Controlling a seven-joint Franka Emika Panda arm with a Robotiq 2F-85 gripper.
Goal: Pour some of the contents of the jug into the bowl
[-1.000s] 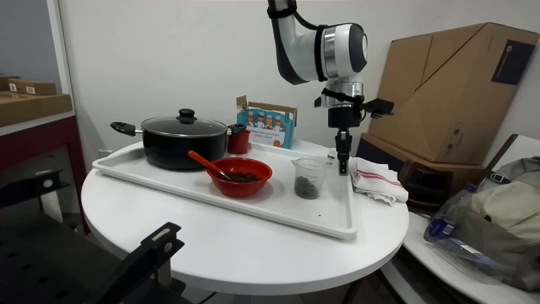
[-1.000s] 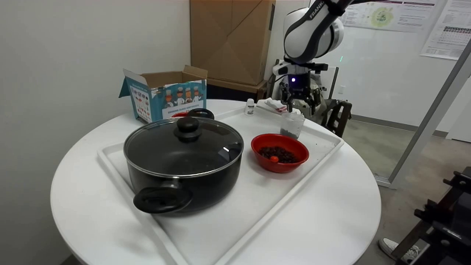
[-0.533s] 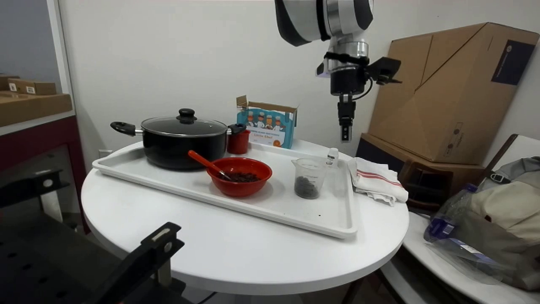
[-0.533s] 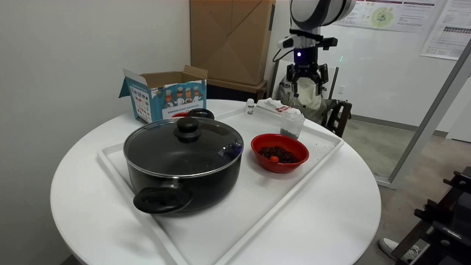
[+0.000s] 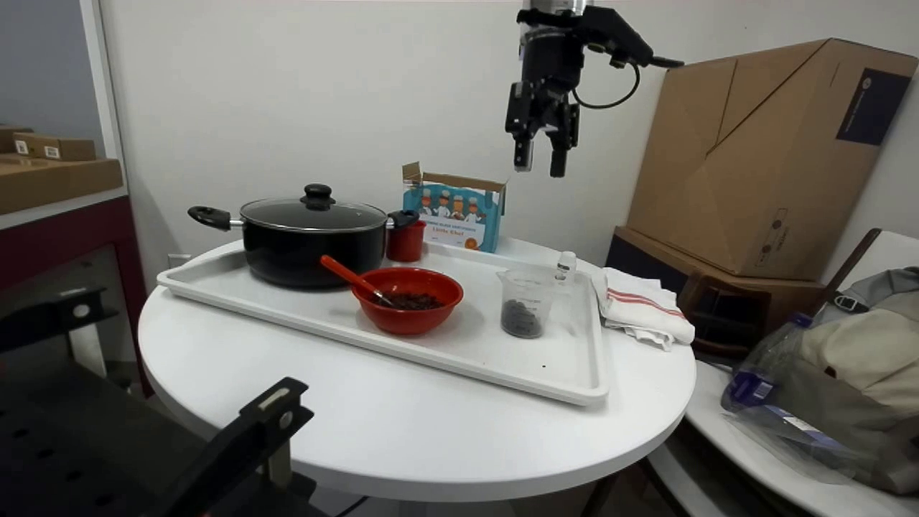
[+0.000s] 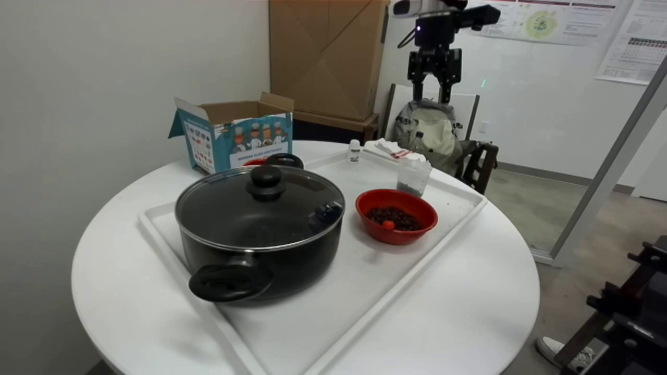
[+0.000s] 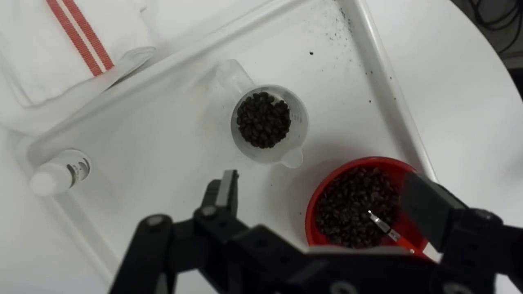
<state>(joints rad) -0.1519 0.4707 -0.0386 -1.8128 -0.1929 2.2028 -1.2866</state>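
The clear plastic jug stands upright on the tray, with dark beans at its bottom, in both exterior views [image 5: 527,287] [image 6: 415,174]. In the wrist view the jug [image 7: 296,136] has its handle toward the upper left and its spout toward the bowl. The red bowl [image 5: 406,319] [image 6: 383,226] stands beside it, holding dark beans and a red-handled utensil [image 5: 348,274]. In the wrist view the bowl [image 7: 309,220] is partly hidden by my gripper. My gripper [image 5: 540,166] [image 6: 431,98] [image 7: 321,183] is open and empty, high above the tray, its fingers pointing down.
The white tray [image 5: 459,362] has a raised rim. A black lidded pot [image 5: 314,255], a red cup [image 5: 406,243] and a small white bottle [image 5: 566,266] stand by the bowl and jug. A folded towel [image 5: 642,305] and a blue box [image 5: 459,215] lie beyond.
My gripper has risen well above the jug and turned, so both fingers now show apart in both exterior views. The jug and bowl have not moved.
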